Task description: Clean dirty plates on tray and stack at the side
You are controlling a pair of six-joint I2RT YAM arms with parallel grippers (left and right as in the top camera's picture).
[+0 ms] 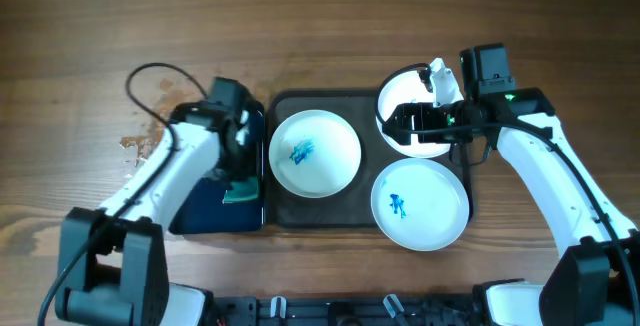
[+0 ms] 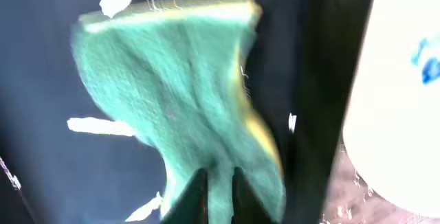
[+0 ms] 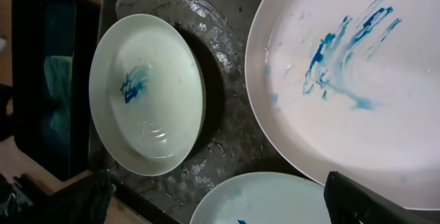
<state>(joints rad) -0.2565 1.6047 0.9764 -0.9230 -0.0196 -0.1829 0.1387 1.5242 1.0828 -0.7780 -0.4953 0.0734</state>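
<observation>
While the left end effector (image 2: 218, 198) is empty just above a green sponge (image 2: 172, 93) in the small blue tray (image 1: 200, 211), the right end effector (image 1: 405, 121) hangs spread wide, holding nothing, over the far plate (image 1: 398, 91). That plate, the left plate (image 1: 314, 153) and the near plate (image 1: 420, 204), all smeared blue, lie on the big tray (image 1: 350, 214).

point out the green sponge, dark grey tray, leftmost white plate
green and yellow sponge (image 2: 185, 93), left wrist view, its green face
dark grey rectangular tray (image 1: 345, 211), overhead view, bare floor between plates
leftmost round white plate (image 1: 318, 156), overhead view, its centre
</observation>
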